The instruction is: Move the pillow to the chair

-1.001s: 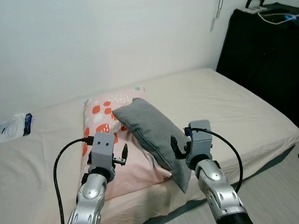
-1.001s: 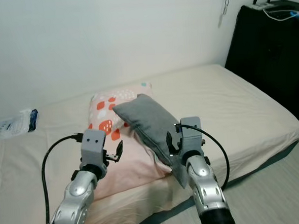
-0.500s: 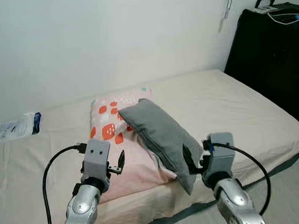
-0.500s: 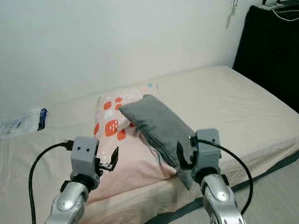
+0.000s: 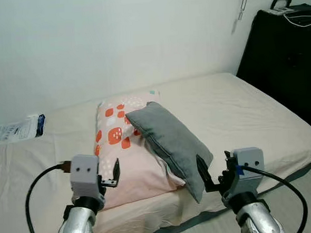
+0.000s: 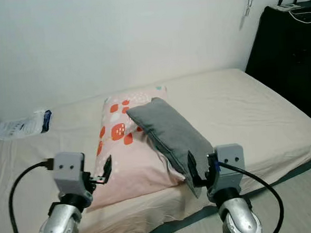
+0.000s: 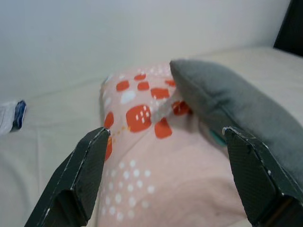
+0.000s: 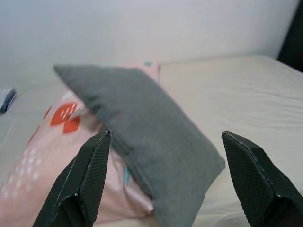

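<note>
Currently the grey pillow [image 5: 170, 142] lies tilted across a pink patterned pillow [image 5: 123, 155] near the bed's [image 5: 261, 115] front edge. Both tools hover before them, the left tool [image 5: 112, 174] and right tool [image 5: 214, 174] each spread wide, grasping nothing.

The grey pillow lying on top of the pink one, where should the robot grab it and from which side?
Grip the grey pillow at its near lower corner, which overhangs the bed's front edge beside the open right gripper, probably coming straight from the front. That corner hangs free, so a finger can likely slip under it without catching the pink pillow.
</note>
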### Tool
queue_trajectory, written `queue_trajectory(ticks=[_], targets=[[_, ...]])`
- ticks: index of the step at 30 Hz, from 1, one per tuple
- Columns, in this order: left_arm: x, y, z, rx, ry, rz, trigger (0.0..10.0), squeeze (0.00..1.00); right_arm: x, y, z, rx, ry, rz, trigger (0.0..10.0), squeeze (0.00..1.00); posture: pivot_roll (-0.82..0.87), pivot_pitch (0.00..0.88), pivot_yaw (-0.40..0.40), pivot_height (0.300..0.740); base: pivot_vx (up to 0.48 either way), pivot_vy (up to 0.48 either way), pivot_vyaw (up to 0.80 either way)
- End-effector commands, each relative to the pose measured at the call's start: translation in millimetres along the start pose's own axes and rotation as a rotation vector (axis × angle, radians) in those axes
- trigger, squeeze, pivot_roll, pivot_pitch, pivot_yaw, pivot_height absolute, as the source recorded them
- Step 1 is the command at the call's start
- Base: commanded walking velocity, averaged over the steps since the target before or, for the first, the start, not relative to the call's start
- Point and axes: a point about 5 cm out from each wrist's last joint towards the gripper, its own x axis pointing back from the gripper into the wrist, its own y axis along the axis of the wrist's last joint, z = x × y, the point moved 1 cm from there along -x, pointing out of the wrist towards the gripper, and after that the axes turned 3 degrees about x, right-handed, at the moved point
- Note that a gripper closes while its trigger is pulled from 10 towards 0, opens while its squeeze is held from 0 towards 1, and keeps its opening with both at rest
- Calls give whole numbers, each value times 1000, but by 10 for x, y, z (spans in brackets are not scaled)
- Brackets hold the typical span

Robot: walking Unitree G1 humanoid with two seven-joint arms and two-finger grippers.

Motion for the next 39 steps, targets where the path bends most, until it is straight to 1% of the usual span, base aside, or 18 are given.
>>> queue_trajectory(ticks=[1,2,4,7,8,9,11,16,19,20,22,23,25,27,30,32,39], targets=[[32,19,25,22,11,-30,10000,0,1,62,-7,-28,-14,-45,10000,0,25,0,-14,740,0,0,0],[32,19,25,22,11,-30,10000,0,1,62,-7,-28,-14,-45,10000,0,25,0,-14,740,0,0,0],[23,-43,11,2,2,12,10000,0,0,21,-3,-27,-2,-19,10000,0,22,0,-11,740,0,0,0],[28,-78,-18,-1,-24,30,10000,0,3,-9,2,-22,10,-5,10000,0,22,0,-11,740,0,0,0],[25,-91,-31,8,-29,35,10000,0,-1,-22,-3,-6,12,-6,10000,0,24,0,-13,740,0,0,0],[25,-91,-31,8,-29,35,10000,0,-1,-22,-3,-6,12,-6,10000,0,24,0,-13,740,0,0,0],[3,-84,-57,10,-36,28,10000,0,1,-27,-9,28,14,-25,10000,0,23,0,-14,740,0,0,0],[0,-94,-51,17,-26,23,10000,0,-7,-26,-4,38,21,-25,10000,0,20,0,-14,740,0,0,0],[30,-103,-3,45,26,6,10000,0,-17,32,5,94,27,-72,10000,0,15,0,-9,740,0,0,0],[30,-103,-3,45,26,6,10000,0,-17,32,5,94,27,-72,10000,0,15,0,-9,740,0,0,0],[48,-73,-10,50,17,-28,10000,0,-7,96,2,108,15,-126,10000,0,15,0,-10,740,0,0,0],[48,-73,-10,50,17,-28,10000,0,-7,96,2,108,15,-126,10000,0,15,0,-10,740,0,0,0],[53,-28,-25,56,-2,-71,10000,0,3,131,5,102,12,-164,10000,0,15,0,-7,740,0,0,0],[53,-18,-26,59,-5,-82,10000,0,6,140,8,103,12,-176,10000,0,15,0,-7,740,0,0,0],[49,-14,-34,58,-16,-82,10000,0,13,143,4,96,3,-180,10000,0,15,0,-7,740,0,0,0],[29,-14,-73,47,-59,-77,10000,0,34,122,-13,59,-35,-166,10000,0,13,0,-6,740,0,0,0],[27,-15,-77,51,-56,-84,10000,0,25,95,-32,60,-38,-163,10000,0,11,0,-4,740,0,0,0]])
